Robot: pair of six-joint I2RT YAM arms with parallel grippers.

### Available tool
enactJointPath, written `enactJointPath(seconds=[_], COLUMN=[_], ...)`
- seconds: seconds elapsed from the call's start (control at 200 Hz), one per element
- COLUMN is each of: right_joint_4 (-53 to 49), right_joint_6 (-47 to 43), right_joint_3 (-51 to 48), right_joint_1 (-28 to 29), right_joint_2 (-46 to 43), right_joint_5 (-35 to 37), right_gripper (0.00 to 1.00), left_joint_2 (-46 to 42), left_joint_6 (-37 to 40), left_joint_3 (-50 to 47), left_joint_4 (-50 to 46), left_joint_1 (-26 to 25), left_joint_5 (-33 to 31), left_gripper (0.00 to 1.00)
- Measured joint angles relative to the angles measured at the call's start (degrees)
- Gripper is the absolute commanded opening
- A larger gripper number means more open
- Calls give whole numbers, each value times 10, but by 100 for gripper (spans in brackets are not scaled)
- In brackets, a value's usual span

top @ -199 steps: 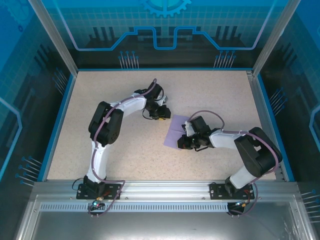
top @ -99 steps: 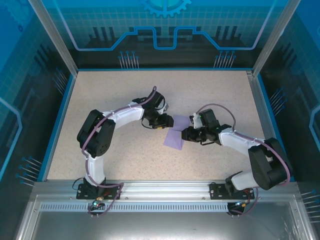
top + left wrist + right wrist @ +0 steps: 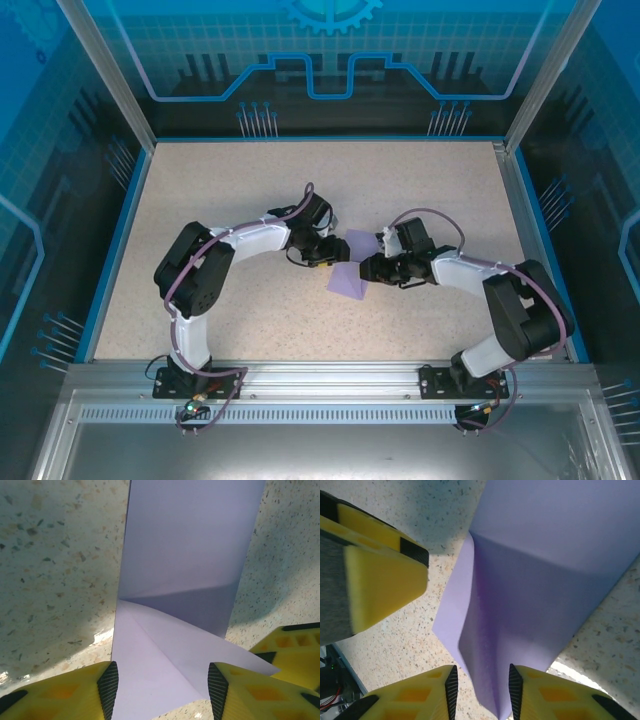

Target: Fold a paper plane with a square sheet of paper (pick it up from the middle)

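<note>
The square sheet of paper [image 3: 349, 272] lies mid-table, lavender and partly folded, with a triangular flap [image 3: 165, 665] creased over its near end. My left gripper [image 3: 334, 254] stands open at the sheet's left end. In the left wrist view its jaws [image 3: 162, 690] straddle the flap without touching it. My right gripper [image 3: 369, 268] is open at the sheet's right end. In the right wrist view a raised fold of paper [image 3: 520, 645] runs between its jaws [image 3: 481, 690]. The left pad stands apart from the fold. Both grippers face each other across the paper.
The speckled tabletop [image 3: 230, 190] has a blue raised rim [image 3: 118, 240] on three sides and aluminium posts at the back corners. A yellow finger of the other arm shows close by in each wrist view [image 3: 380, 580] [image 3: 290, 650].
Both grippers have opened. The left gripper moved along the paper's left end, and the right gripper moved up along its right end. The paper looks about as wide as before.
</note>
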Motion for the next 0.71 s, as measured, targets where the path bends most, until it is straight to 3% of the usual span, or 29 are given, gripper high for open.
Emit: enactJointPath(seconds=[0.44, 0.705], right_joint_4=[49, 105], right_joint_6=[8, 37], right_joint_3=[7, -2], right_joint_1=[0, -8], right_joint_2=[51, 50], right_joint_5=[-29, -76], right_gripper=[7, 3], left_joint_2=[0, -22], left_joint_6=[-2, -23], left_joint_3=[-17, -76], left_joint_4=[13, 62], left_joint_1=[0, 0], left_joint_5=[0, 11], left_gripper=[55, 60])
